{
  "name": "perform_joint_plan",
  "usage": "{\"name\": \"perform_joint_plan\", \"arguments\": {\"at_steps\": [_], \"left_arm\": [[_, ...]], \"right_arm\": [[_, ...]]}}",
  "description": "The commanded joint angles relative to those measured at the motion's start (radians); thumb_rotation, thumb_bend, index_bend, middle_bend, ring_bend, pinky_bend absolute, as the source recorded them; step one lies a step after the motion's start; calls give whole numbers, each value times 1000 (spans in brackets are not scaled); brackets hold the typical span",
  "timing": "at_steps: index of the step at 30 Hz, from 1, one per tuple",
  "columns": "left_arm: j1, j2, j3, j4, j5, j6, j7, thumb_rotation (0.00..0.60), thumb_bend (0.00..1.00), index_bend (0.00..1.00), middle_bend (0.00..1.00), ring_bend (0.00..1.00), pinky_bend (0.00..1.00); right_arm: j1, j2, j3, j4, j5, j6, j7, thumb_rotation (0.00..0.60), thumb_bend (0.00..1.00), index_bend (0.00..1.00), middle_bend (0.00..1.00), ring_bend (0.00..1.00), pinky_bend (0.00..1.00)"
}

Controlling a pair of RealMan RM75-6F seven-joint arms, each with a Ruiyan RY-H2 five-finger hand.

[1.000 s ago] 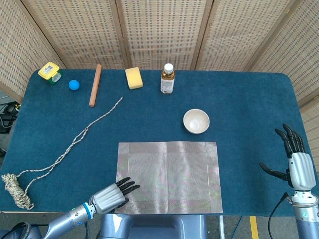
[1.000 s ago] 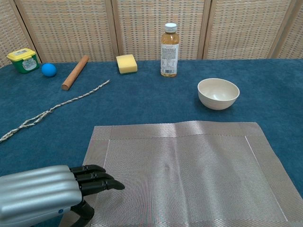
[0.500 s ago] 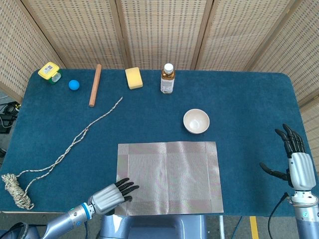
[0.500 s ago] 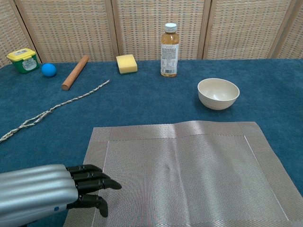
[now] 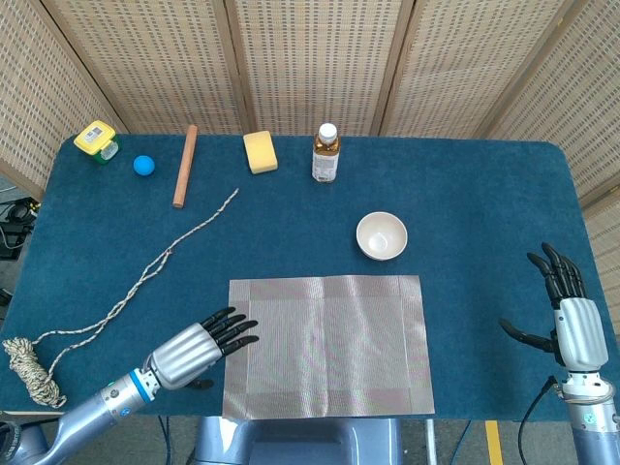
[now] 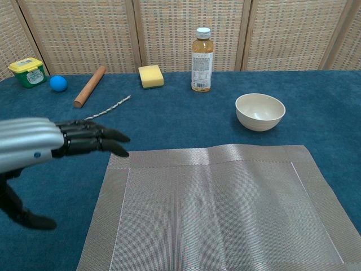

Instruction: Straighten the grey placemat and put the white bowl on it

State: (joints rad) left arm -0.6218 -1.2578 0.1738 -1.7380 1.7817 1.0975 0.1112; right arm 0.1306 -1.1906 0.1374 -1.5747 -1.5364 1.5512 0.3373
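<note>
The grey placemat (image 5: 327,345) (image 6: 217,208) lies flat at the table's front middle, its edges about square with the table edge. Behind its far right corner stands the white bowl (image 5: 382,235) (image 6: 260,111), upright, empty and off the mat. My left hand (image 5: 199,346) (image 6: 51,143) hovers open over the blue cloth just left of the mat, fingers stretched toward it, holding nothing. Far right near the front edge is my right hand (image 5: 565,318), open with fingers spread; the chest view does not show it.
Along the back stand a tea bottle (image 5: 326,153), a yellow sponge (image 5: 260,151), a wooden rod (image 5: 184,166), a blue ball (image 5: 143,165) and a green-yellow container (image 5: 97,139). A rope (image 5: 136,286) runs diagonally at left to a coil (image 5: 29,371).
My left hand has lifted off the mat's front left corner and moved left and back. The mat, bowl and right hand stay about where they were.
</note>
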Motion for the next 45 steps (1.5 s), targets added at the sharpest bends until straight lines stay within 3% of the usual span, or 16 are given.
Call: {"name": "perform_joint_plan", "arguments": {"at_steps": [1,6,13,20,29,38,45], "left_arm": [[-23,13,-73,1,-60,-14,6,600,130,130,0,0,0],[-67,-39,-178,49,-160,-62,63,600,135,213,0,0,0],[-167,-197,-320,237,-326,-162,135,600,140,256,0,0,0],[-237,-310,-384,348,-431,-217,190,600,142,265,0,0,0],[-198,-286,-367,309,-475,-161,207,600,141,266,0,0,0],[-45,-151,-297,155,-468,25,257,600,141,235,0,0,0],[113,-79,-222,68,-428,212,238,600,142,219,0,0,0]], "right_arm": [[2,-4,-4,-1,-5,-3,-6,600,286,143,0,0,0],[6,-6,-4,2,1,-13,-2,600,286,143,0,0,0],[1,6,12,9,23,-5,39,600,286,143,0,0,0],[1,16,24,28,51,-18,90,600,287,143,0,0,0],[4,19,27,40,58,-31,112,600,285,143,0,0,0],[15,10,32,48,81,-58,73,600,278,144,0,0,0],[57,-18,53,51,120,-119,-1,600,278,200,0,0,0]]}}
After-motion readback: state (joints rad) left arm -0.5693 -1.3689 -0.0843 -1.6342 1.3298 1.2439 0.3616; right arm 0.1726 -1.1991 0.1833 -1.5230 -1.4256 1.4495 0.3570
